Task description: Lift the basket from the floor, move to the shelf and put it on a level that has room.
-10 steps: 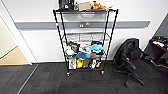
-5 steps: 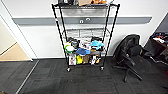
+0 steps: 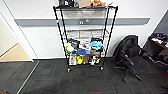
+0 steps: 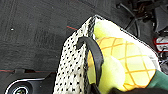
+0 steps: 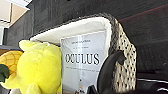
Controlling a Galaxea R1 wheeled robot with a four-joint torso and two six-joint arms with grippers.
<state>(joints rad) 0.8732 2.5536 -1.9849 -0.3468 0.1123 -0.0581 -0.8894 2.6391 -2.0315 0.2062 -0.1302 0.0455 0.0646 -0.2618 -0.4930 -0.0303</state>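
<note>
Straight ahead against the wall (image 3: 40, 42), the shelf (image 3: 85, 37) on the floor (image 3: 75, 82), an office chair (image 3: 128, 56) to its right, a doorway (image 3: 10, 47) far left; inside the basket (image 4: 72, 67), a plush toy (image 4: 120, 65) beside a booklet (image 5: 83, 60).

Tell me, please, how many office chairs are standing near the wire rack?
1. A black office chair stands on the dark carpet to the right of the shelf in the head view, beside a desk edge. Others may sit beyond the frame.
</note>
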